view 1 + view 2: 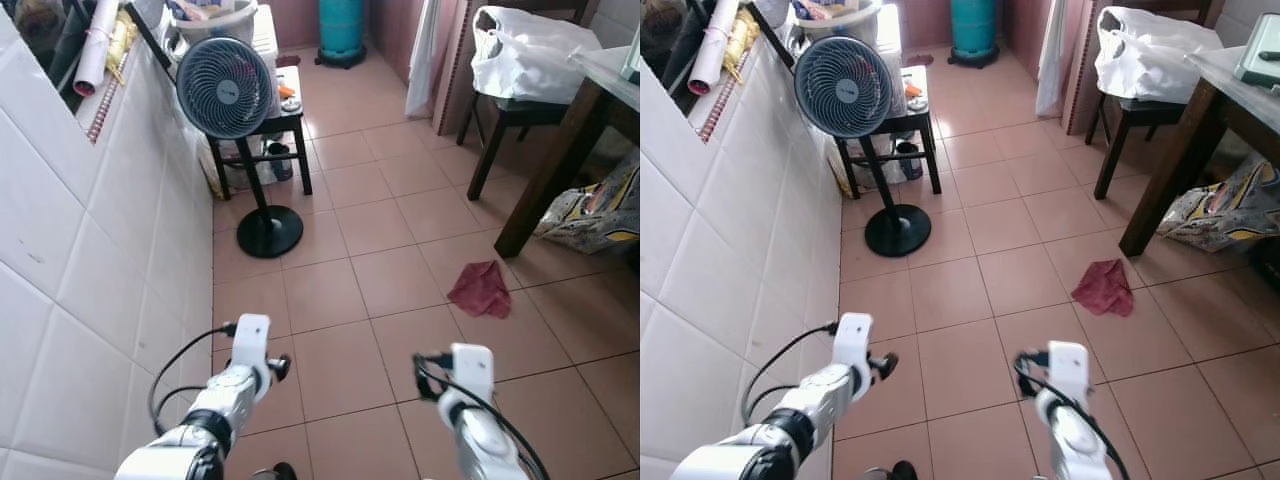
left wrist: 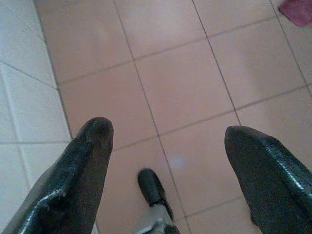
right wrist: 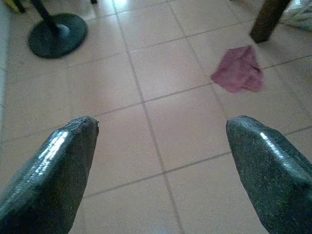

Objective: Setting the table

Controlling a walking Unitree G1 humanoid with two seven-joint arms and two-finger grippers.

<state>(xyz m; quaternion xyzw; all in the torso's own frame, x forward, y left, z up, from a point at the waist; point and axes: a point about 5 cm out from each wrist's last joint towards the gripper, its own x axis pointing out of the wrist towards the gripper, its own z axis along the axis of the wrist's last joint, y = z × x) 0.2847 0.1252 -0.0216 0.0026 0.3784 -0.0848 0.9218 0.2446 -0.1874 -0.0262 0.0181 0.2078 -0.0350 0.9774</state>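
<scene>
White tiled wall [image 1: 90, 270] on the left, standing fan [image 1: 226, 88] at eleven o'clock beside a dark stool [image 1: 285, 120]. Left claw [image 2: 165, 146] spread wide over bare floor [image 1: 340, 290]; right claw [image 3: 161, 141] spread too, holding nothing. A crumpled red cloth [image 1: 481, 288] lies flat on the terracotta tiles at one o'clock, near the dark wooden bench [image 1: 560, 150] leg, with a white bag [image 1: 530, 55] on a chair [image 1: 495, 135].

Open tiled floor [image 1: 330, 290] ahead — fan stand [image 1: 269, 231] left, table leg [image 1: 540, 180] right, red cloth [image 1: 481, 289] between.
</scene>
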